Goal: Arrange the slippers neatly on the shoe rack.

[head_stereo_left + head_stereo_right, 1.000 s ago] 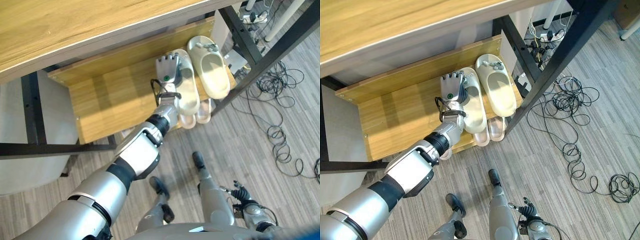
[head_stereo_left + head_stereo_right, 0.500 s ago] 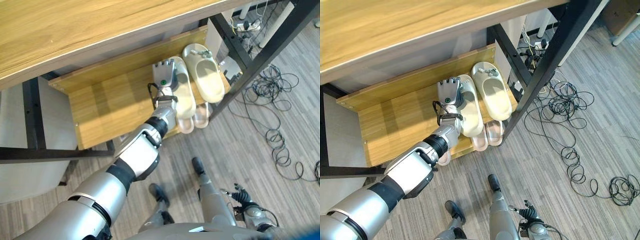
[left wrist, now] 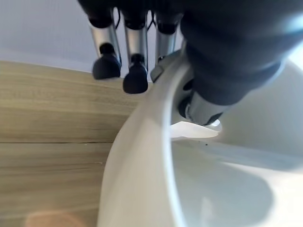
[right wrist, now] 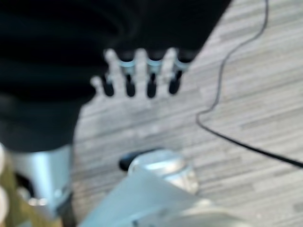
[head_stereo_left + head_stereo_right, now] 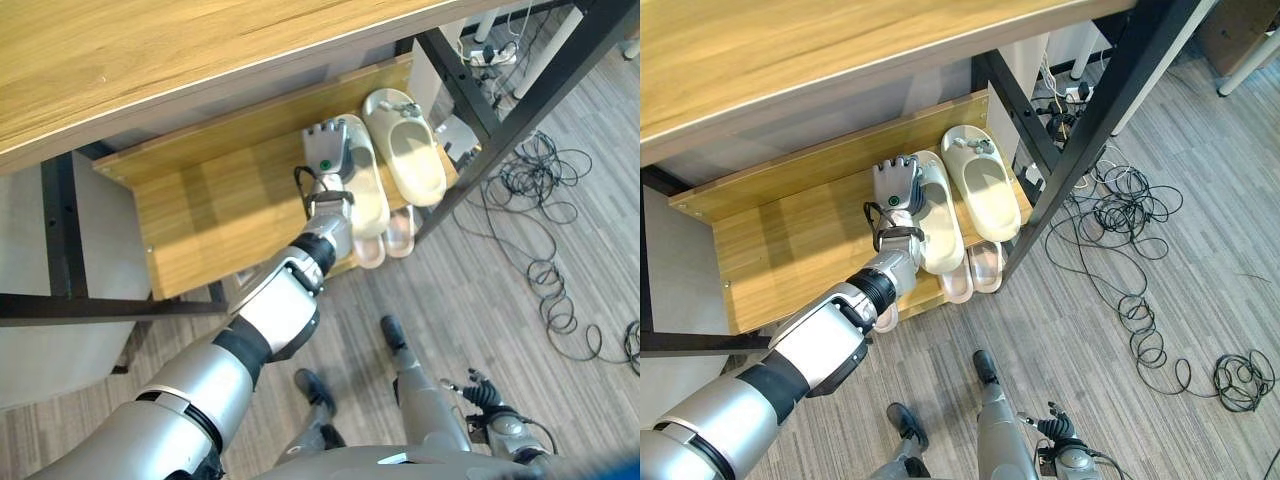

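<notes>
Nearest to us, low at our right side, our right hand [image 5: 484,392] hangs over the striped grey floor [image 5: 1160,250], its fingers [image 4: 150,78] hanging straight and relaxed, apart, holding nothing.

Further out, our left hand [image 5: 326,152] reaches onto the wooden shelf [image 5: 215,210] of the shoe rack. In the left wrist view its thumb [image 3: 203,106] sits inside the near cream slipper [image 5: 363,185] while its fingers [image 3: 136,71] lie on the outer side of the slipper's wall, so the wall is pinched between them. This slipper lies flat on the shelf, close beside the second cream slipper [image 5: 405,145] on its right. We can read no writing on either one.

Below them, a pair of pale pink slippers [image 5: 972,272] pokes out from under the shelf's front edge, side by side on a lower level. The black frame post [image 5: 1090,130] slants across just right of the slippers. Beyond it, black cables [image 5: 1140,300] coil over the floor. The rack's top board [image 5: 180,60] overhangs the back of the shelf.

Compared with half a second ago, the hand keeps its pinch on the same slipper, and the view has shifted only slightly.
</notes>
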`<state>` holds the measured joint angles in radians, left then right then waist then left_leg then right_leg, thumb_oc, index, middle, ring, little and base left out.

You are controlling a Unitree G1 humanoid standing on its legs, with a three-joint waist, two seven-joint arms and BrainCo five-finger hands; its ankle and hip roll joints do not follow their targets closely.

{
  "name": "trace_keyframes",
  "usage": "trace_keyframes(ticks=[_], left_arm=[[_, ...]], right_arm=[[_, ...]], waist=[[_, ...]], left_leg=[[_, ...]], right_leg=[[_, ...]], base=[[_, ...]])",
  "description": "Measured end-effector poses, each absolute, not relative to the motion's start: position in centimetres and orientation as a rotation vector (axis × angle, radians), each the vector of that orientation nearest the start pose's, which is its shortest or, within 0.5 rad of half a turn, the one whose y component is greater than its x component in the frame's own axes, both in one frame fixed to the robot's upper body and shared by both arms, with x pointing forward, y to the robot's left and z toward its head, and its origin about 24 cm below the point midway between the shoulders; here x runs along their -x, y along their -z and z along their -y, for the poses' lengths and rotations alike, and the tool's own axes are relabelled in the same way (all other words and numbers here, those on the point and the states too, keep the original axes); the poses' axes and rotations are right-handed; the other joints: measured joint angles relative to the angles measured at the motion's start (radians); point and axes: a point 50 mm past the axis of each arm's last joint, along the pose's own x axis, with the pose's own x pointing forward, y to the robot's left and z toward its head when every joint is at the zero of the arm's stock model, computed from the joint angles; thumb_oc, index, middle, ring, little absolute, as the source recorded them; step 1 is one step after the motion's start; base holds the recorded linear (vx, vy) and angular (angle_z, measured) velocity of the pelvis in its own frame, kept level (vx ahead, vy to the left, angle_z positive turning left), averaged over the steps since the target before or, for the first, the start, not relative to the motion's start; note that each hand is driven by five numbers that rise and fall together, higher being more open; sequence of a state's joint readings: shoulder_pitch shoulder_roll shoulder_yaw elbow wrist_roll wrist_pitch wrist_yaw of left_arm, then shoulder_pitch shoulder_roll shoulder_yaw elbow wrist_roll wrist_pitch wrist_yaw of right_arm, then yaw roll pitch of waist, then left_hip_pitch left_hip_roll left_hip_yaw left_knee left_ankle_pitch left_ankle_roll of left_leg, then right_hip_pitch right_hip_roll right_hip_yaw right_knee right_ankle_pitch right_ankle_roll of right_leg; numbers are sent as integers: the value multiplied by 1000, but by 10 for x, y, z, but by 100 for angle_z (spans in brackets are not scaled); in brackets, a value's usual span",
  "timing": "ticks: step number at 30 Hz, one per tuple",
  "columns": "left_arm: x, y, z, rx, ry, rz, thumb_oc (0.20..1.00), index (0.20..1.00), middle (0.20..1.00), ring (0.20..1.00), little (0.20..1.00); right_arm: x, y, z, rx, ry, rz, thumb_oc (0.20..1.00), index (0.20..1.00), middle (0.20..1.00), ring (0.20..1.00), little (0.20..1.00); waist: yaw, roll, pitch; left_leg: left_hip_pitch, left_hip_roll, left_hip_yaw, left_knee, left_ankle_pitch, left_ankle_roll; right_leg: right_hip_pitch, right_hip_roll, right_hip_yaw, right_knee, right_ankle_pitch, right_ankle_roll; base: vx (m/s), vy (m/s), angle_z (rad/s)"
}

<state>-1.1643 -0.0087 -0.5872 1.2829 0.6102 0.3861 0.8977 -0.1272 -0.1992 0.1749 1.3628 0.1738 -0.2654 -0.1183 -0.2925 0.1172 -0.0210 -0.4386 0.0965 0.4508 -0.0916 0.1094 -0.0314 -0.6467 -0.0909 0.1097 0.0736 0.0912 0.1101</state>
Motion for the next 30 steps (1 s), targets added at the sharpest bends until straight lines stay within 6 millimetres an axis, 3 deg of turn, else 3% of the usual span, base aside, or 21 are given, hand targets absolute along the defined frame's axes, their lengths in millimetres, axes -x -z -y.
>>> trace_keyframes(ticks=[9,10,12,13,15,16,17,30], left_arm=[[-396,-154,-66,-1396,-551,353,200,200,200,200,200],[-396,-153,-67,-1396,-553,350,404,404,404,404,404],[-396,-152,-68,-1384,-553,333,404,404,404,404,404],[-396,-152,-68,-1379,-553,327,507,507,507,507,507],[-396,-152,-68,-1369,-555,317,624,624,624,624,624],[-396,-152,-69,-1365,-556,314,896,896,896,896,896],[-396,-150,-70,-1342,-558,292,1000,1000,1000,1000,1000],[-396,-142,-61,-967,-486,147,1000,1000,1000,1000,1000]], right_arm=[[-133,151,219,233,154,-970,1000,1000,1000,1000,1000],[-133,151,219,236,151,-970,1000,1000,1000,1000,1000],[-133,151,219,240,146,-972,1000,1000,1000,1000,1000],[-133,151,219,240,146,-972,1000,1000,1000,1000,1000],[-133,151,219,240,146,-972,1000,1000,1000,1000,1000],[-132,151,219,240,146,-973,1000,1000,1000,1000,1000],[-132,151,219,240,146,-976,1000,1000,1000,1000,1000],[-130,153,219,238,149,-1006,1000,1000,1000,1000,1000]], waist=[[2,0,-4],[2,0,-5],[3,1,-11],[3,1,-15],[3,0,-19],[3,1,-20],[3,1,-23],[12,14,-34]], left_leg=[[-23,14,3,0,7,-10],[-23,15,3,0,8,-11],[-23,17,3,0,8,-12],[-23,18,3,0,9,-12],[-23,20,3,0,9,-13],[-22,20,3,0,9,-13],[-22,21,2,0,10,-13],[-17,24,-37,0,24,-13]], right_leg=[[-24,15,3,0,7,-10],[-24,16,2,0,8,-10],[-24,18,2,0,8,-11],[-24,19,1,0,8,-11],[-24,19,1,0,9,-12],[-24,18,0,0,9,-12],[-24,18,-1,1,9,-12],[2,13,-38,5,8,-12]], base=[[1,-5,-2],[0,0,0],[0,0,0],[0,0,0],[0,0,0],[0,0,0],[0,0,0],[-12,-3,7]])
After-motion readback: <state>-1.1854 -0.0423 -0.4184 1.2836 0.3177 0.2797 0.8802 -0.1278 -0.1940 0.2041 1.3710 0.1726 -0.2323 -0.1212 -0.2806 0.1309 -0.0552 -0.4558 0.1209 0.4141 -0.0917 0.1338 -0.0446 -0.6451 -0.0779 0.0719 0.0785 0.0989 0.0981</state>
